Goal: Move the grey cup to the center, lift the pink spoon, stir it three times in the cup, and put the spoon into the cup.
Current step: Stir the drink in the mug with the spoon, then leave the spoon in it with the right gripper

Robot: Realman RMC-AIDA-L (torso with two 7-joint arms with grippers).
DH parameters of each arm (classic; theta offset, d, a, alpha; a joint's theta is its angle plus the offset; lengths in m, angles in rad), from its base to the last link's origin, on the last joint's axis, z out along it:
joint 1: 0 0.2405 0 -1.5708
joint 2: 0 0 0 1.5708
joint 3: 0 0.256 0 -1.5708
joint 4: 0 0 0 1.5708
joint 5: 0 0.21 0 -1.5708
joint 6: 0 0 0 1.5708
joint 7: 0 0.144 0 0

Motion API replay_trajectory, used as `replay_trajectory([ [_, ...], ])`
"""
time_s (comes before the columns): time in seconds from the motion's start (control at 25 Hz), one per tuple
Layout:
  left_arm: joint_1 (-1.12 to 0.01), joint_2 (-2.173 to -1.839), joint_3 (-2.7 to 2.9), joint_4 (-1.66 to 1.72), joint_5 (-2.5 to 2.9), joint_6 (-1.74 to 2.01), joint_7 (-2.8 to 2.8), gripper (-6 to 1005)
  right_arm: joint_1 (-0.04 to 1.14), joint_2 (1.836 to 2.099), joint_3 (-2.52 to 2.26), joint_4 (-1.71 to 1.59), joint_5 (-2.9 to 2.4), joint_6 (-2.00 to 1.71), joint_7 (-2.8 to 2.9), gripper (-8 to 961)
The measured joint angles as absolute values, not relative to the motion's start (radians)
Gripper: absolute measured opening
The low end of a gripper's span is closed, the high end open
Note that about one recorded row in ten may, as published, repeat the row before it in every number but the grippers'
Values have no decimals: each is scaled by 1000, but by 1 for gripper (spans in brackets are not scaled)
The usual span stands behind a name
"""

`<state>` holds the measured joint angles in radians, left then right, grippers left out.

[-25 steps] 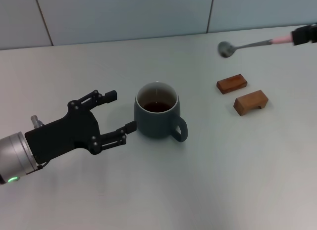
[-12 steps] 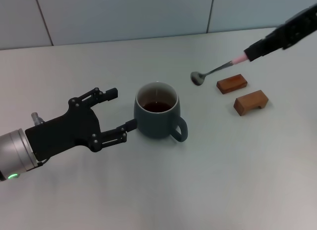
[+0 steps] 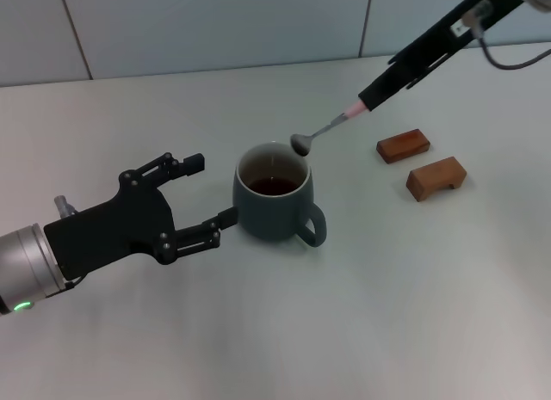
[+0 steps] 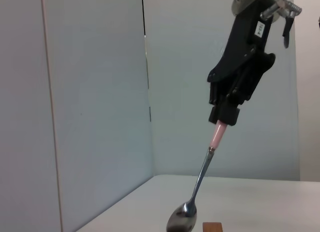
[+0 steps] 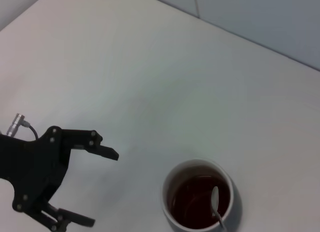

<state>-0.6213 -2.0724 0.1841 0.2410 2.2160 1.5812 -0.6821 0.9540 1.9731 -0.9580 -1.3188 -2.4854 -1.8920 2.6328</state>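
Grey-blue ceramic marks the grey cup (image 3: 273, 196), which you see standing upright on the white desk (image 3: 413, 297) near the middle of the head view, its loop handle turned toward the robot and to its right, dark brown liquid inside a pale wall.

Your left gripper (image 3: 205, 193) is held well above the desk, to the cup's left. Its fingers (image 3: 182, 166) are spread wide apart and hold nothing; the nearer fingertip is well clear of the cup wall.

Your right gripper (image 3: 372, 97) reaches in from the far right, slanting down toward the cup. Its fingers are closed on the pale pink handle end of the pink spoon (image 3: 325, 128), so only a short pink stretch shows below them. The metal shaft slopes down and left, and the silver bowl hangs over the far rim of the cup, above the liquid. In the right wrist view the spoon (image 5: 216, 207) lies over the liquid within the rim of the cup (image 5: 198, 196); the left wrist view shows it (image 4: 200, 184) hanging tilted from the right gripper (image 4: 223, 121).

Two brown wooden blocks (image 3: 421, 163) rest on the desk to the cup's right, well apart from it.
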Motion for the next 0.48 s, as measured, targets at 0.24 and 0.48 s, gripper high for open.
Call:
replay_trajectory([
  [0.24, -621, -2072, 184, 244, 2219, 1569, -693, 840, 997, 1975, -1015, -1196, -2498, -1814, 2622, 125],
  [0.48, -625, -2071, 184, 246, 2222, 1545, -698, 840, 1026, 1982, -1057, -1078, -2506, -1732, 2603, 125],
])
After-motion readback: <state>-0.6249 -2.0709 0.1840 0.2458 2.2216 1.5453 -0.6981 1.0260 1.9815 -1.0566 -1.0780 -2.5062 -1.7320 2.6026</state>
